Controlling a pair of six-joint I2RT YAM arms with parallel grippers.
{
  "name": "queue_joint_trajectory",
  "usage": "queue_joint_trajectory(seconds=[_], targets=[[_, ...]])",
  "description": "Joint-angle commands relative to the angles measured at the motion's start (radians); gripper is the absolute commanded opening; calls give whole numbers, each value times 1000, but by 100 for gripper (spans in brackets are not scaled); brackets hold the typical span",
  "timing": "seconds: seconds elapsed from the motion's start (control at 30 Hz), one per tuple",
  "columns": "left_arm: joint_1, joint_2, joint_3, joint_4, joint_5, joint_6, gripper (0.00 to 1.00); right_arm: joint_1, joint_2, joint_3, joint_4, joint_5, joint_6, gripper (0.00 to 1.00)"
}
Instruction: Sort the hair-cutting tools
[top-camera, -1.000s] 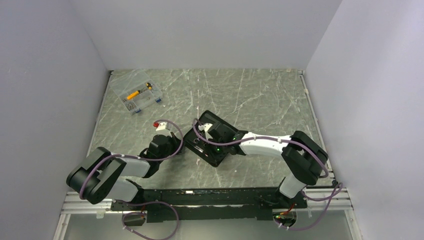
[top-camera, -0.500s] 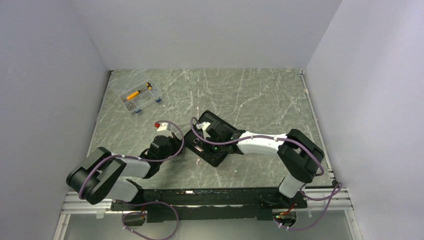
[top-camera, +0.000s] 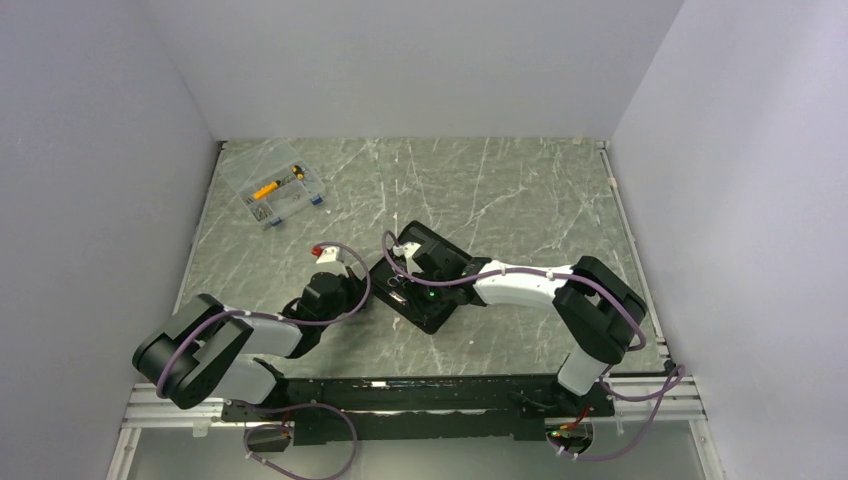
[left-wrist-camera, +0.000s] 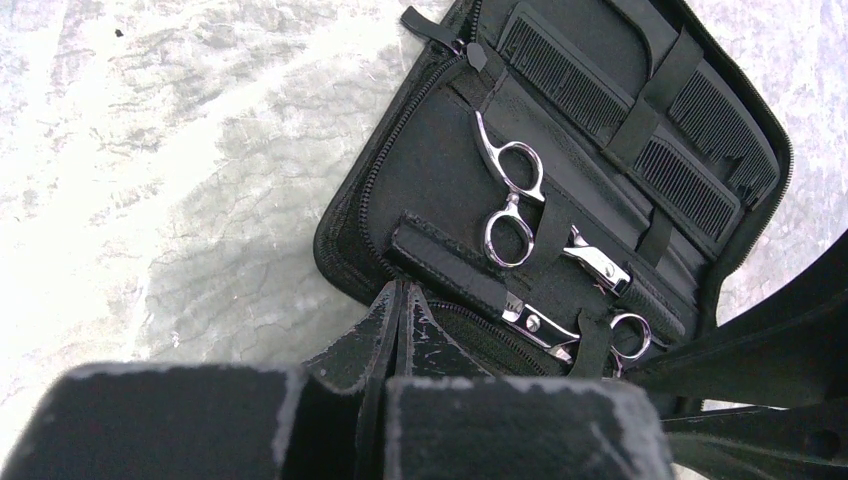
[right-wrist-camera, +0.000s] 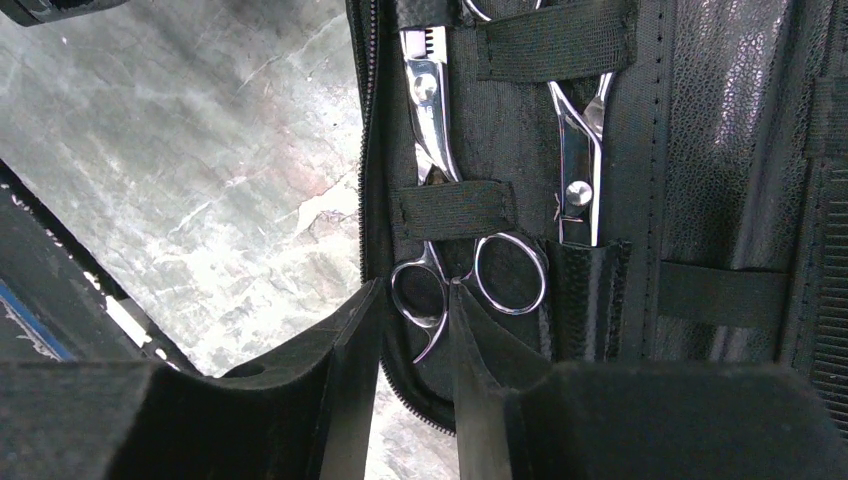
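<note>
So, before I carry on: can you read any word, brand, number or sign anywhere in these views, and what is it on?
No readable text in any view.
Toothed scissors and plain scissors: bare metal, no brand or number seen.
Black case and comb: no label showing.
Clear plastic box: too small to tell whether it carries any print.

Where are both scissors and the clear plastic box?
scissors beside the zip (right-wrist-camera: 431, 110), right wrist view, blade
other scissors (right-wrist-camera: 575, 188), right wrist view, pivot screw
clear plastic box (top-camera: 272, 190), top external view, lid middle
</note>
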Motion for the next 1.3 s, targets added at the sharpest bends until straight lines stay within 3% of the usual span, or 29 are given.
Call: queue_joint_trajectory(seconds=[0.0,0.7,1.07,1.27], targets=[[-32,11,-17,-71,71,8,0,-12,53,-1,109,21,-2,34],[-33,-7,-20,-95,41,17,0,-12,-153,-112,38,83,34,38],[-33,-1,-15,-95,46,17,0,-16,-121,-143,111,85,59,33],[-34,-3,-18,-94,51,17,0,-36,-40,-116,138,112,54,25]])
